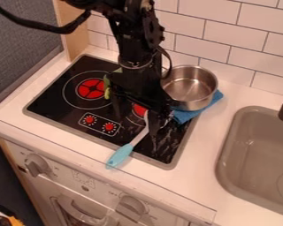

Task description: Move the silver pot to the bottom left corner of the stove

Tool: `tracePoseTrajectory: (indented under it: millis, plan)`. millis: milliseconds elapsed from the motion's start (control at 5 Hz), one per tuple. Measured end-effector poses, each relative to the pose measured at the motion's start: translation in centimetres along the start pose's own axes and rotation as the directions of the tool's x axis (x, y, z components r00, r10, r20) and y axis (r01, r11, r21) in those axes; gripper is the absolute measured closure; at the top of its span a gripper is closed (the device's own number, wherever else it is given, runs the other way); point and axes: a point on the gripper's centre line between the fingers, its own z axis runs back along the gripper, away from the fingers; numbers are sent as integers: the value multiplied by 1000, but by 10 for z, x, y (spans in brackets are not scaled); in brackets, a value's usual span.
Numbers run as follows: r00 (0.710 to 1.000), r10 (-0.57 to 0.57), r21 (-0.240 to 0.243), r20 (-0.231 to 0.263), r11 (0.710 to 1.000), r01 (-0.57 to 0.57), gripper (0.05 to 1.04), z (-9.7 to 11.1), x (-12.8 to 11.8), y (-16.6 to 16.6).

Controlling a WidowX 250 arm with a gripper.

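My black gripper [136, 122] hangs over the right-centre of the stove [55, 103], with its fingers spread apart and nothing visible between them. The silver pot [194, 88] is just right of the gripper, upright and empty, at the stove's back right edge. Its left side is partly covered by the gripper, and I cannot tell whether they touch. A blue cloth [185, 115] shows below the pot's front and right sides.
A utensil with a turquoise handle [120, 155] lies across the stove's front edge, its upper end near the gripper. Something green [107, 92] shows behind the gripper's left side. The sink [227, 145] is at the right, and a tiled wall stands behind.
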Motion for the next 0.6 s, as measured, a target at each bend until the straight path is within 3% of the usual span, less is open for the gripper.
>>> tracePoseTrajectory:
  millis: [200,600]
  plan:
    - [1000,3,-4,-30,1000,-4,84,-7,-3,0]
    - [998,-68,-1,10,998,68,84,5,64,-15]
